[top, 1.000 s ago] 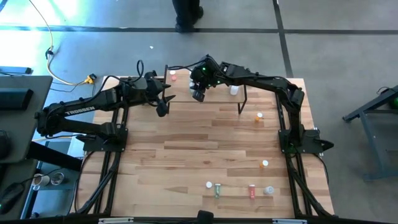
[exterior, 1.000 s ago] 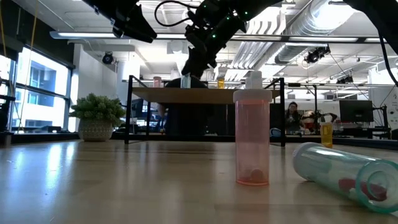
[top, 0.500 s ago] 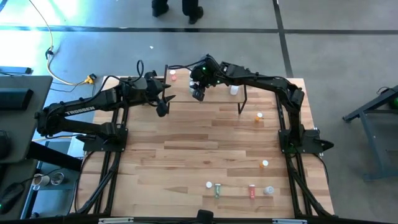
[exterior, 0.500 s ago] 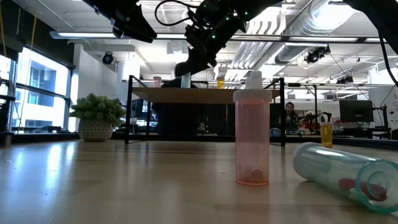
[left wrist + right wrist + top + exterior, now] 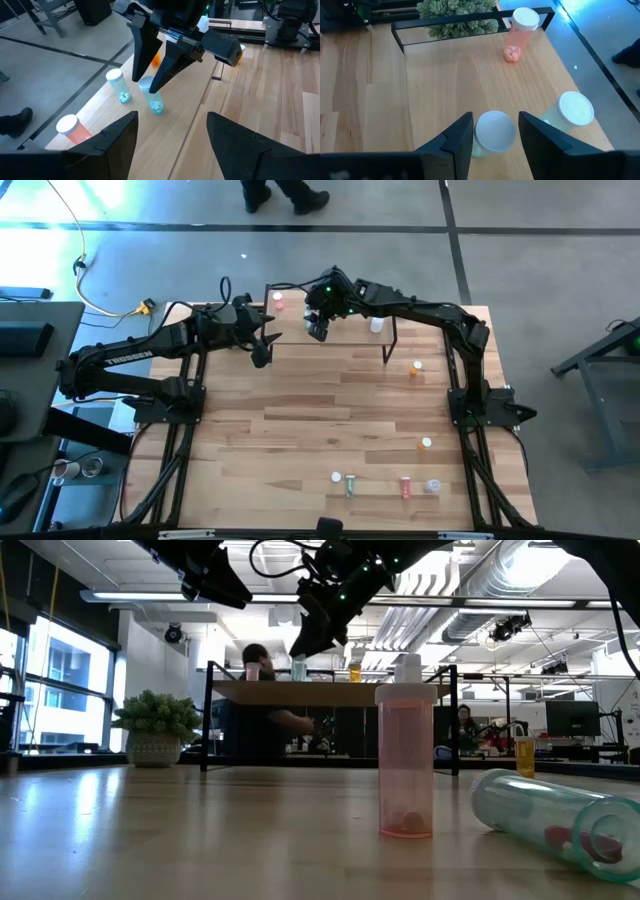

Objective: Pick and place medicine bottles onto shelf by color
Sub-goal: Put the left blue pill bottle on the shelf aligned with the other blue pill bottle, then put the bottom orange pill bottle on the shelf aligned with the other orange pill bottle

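- Two arms up at the shelf (image 5: 345, 325) end of the worktop (image 5: 330, 420); going left to right.
- Left gripper (image 5: 262, 350): hovers off the shelf's left end, fingers spread wide, nothing between them. Waiting arm, same pose as a second ago.
- Pink bottle (image 5: 72, 128): on the shelf top at its left end, left of the right gripper, standing.
- First green bottle (image 5: 118, 85): just beside the right gripper's fingers, upright on the shelf, apart from the pink one.
- Right gripper (image 5: 318, 327): directly over the second green bottle (image 5: 152, 99). A second ago the jaws were pinched on it; now they have parted about halfway and straddle the white cap with a gap each side, so it stands on its own. Gripper has also lifted slightly in the low view.
- Meaning: release looks done, green sits next to green, so this placement reads as finished and colour-matched.
- Orange bottle (image 5: 355, 671) and a white one (image 5: 376, 325): further right along the shelf from the right gripper.
- Still to go: several bottles on the worktop well in front of the right gripper, incl. an orange bottle (image 5: 416, 367) and a near-edge row (image 5: 390, 483).
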Action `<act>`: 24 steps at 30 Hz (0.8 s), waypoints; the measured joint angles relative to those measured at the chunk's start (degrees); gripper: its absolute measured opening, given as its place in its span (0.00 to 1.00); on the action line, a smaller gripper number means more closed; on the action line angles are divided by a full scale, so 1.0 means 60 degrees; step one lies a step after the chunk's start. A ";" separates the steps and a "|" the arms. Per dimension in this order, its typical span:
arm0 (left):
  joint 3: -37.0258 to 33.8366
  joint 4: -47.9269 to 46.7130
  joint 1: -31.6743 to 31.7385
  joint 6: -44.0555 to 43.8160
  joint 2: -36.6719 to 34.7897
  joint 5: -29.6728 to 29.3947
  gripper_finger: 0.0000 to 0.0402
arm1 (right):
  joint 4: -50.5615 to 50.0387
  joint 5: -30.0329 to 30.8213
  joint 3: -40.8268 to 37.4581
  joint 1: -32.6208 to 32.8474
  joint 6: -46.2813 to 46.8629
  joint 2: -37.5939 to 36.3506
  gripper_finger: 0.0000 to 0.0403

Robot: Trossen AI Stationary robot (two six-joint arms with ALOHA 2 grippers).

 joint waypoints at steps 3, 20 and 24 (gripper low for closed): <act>0.0000 -0.0023 -0.0001 0.0001 0.0000 0.0000 0.57 | -0.0243 0.0004 0.0188 0.0025 0.0000 -0.0014 0.37; 0.0000 -0.0032 -0.0024 -0.0003 0.0000 0.0024 0.57 | -0.1907 0.0009 0.1687 0.0136 0.0196 -0.0036 0.37; -0.0004 -0.0120 -0.0179 -0.0070 0.0000 0.0050 0.57 | -0.2769 -0.0013 0.2270 0.0322 -0.0331 -0.0036 0.37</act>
